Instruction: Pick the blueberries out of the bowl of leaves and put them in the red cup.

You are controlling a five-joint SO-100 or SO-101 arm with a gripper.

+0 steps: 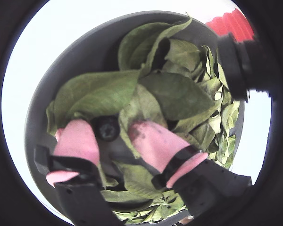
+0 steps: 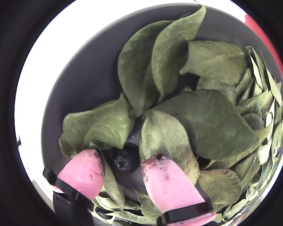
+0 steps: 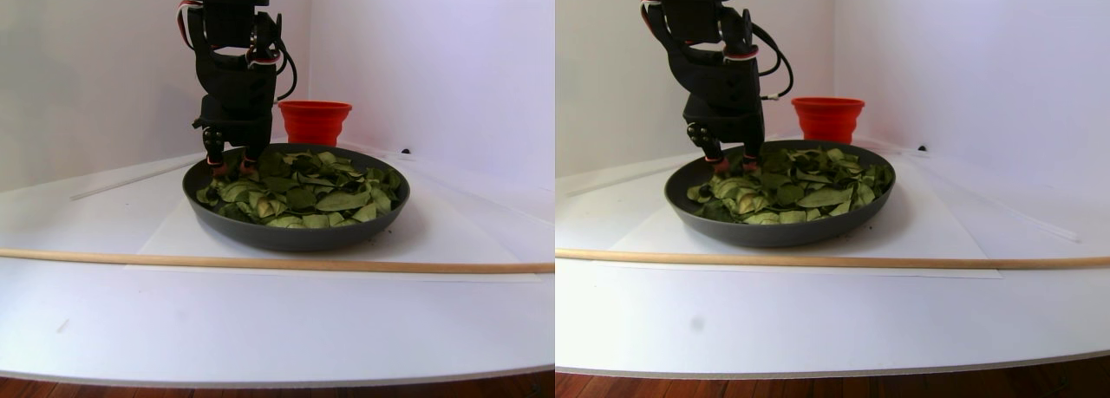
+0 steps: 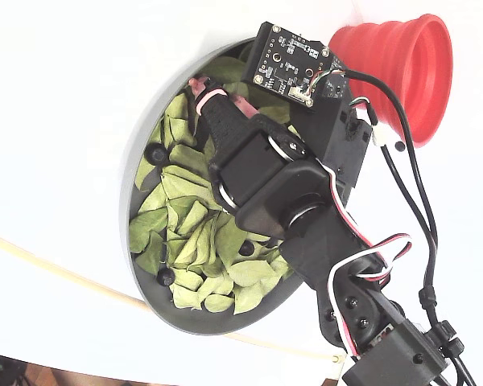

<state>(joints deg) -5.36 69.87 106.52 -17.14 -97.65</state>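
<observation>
A wrist view: end effector (image 1: 114, 136) is down in the bowl (image 1: 80, 56), its pink fingertips (image 1: 78, 139) spread either side of one blueberry (image 1: 107, 127). The berry sits on bare bowl floor between the leaves (image 1: 99, 92); whether the pads touch it cannot be told. The red cup (image 1: 231, 23) shows past the far rim.

Another wrist view: same berry (image 2: 125, 160) between the pads, a gap visible on each side, so not yet pinched.

Stereo pair view: end effector (image 3: 230, 166) dips at the bowl's back left edge; cup (image 3: 314, 122) stands just behind the bowl on the worktop (image 3: 260, 320). Cup contents hidden.

Fixed view: other loose berries (image 4: 156, 152) lie at the bowl's edge and among the leaves.

Judgement: a pick is in hand, transfer not begun; several berries left.
</observation>
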